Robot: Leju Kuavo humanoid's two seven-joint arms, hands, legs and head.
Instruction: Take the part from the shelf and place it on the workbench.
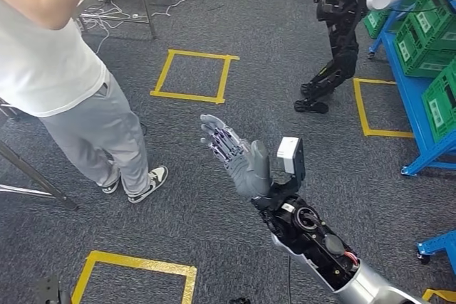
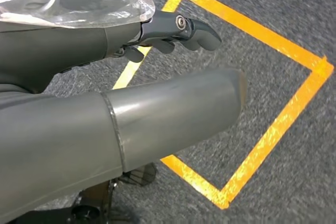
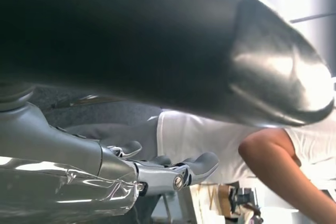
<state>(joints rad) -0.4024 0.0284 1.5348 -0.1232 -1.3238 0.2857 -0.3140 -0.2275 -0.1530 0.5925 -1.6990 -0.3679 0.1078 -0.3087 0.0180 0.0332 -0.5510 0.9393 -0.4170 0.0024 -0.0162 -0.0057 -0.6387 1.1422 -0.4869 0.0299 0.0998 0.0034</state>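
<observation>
Head view first: the right hand (image 1: 240, 158) is raised over the grey carpet, fingers stretched apart and palm bare, holding nothing at all. Just beyond its fingertips sits a yellow tape square (image 1: 194, 76) on the floor, and off to the hand's left stands a person (image 1: 64, 83) in a white shirt, grey trousers and sneakers. Away to the hand's right, a blue shelf (image 1: 417, 115) carries green crates (image 1: 425, 33), well apart from the fingers, and a second, dark robot (image 1: 336, 40) stands in front of it. The part itself I cannot make out anywhere; if it's in those crates, it's too small to tell.

Left wrist view now: the left hand (image 2: 118, 98) hangs above another yellow tape outline (image 2: 277, 119), thumb and dark fingers straight and spread, nothing between them.

Right wrist view: fingers extended, the person's white shirt just past them.
</observation>
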